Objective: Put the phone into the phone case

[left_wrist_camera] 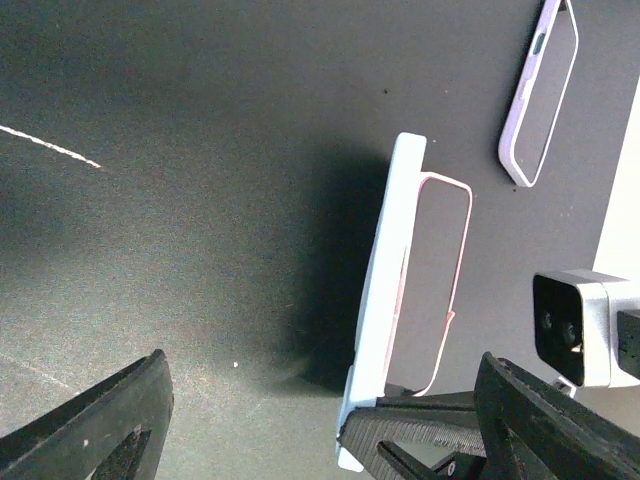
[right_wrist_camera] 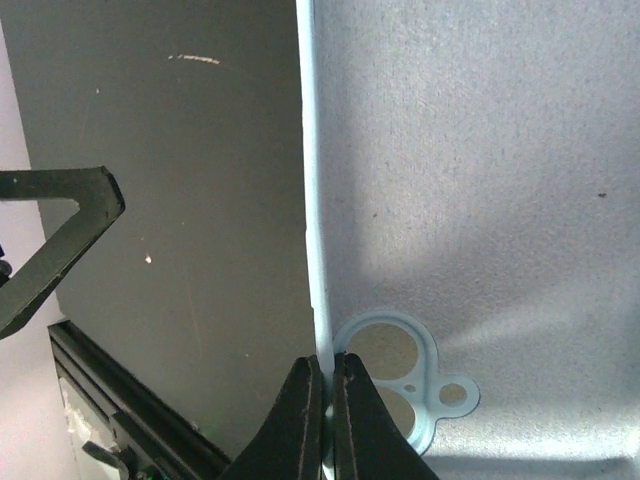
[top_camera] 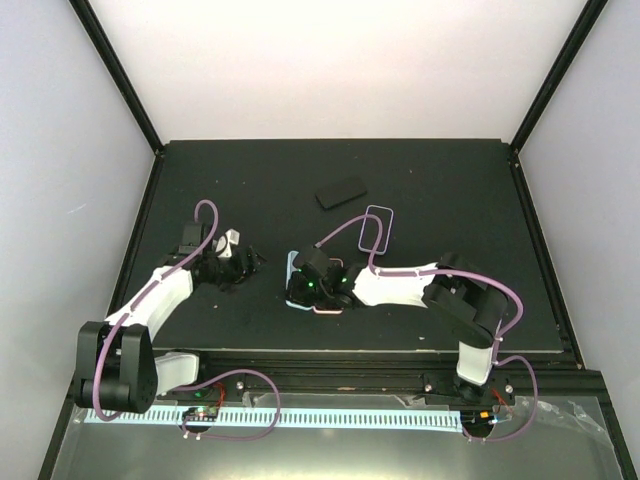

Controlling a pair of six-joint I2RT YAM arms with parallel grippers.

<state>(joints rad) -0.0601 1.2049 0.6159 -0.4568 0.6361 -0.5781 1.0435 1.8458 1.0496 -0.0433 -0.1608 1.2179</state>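
A black phone (top_camera: 341, 192) lies flat at the back of the mat, away from both grippers. The light blue phone case (top_camera: 293, 278) is tilted up on one long edge, and my right gripper (top_camera: 303, 287) is shut on its rim. In the right wrist view the fingertips (right_wrist_camera: 312, 385) pinch that rim beside the camera cutout (right_wrist_camera: 400, 370). The left wrist view shows the blue case (left_wrist_camera: 385, 300) standing on edge, with the right gripper's fingers (left_wrist_camera: 430, 440) on it. My left gripper (top_camera: 240, 262) hovers open to the left of the case, holding nothing.
A pink-rimmed case (left_wrist_camera: 440, 280) lies flat right beside the blue one. A lilac case (top_camera: 378, 228) lies behind it toward the centre. The black mat (top_camera: 450, 200) ends at a raised frame near the arm bases.
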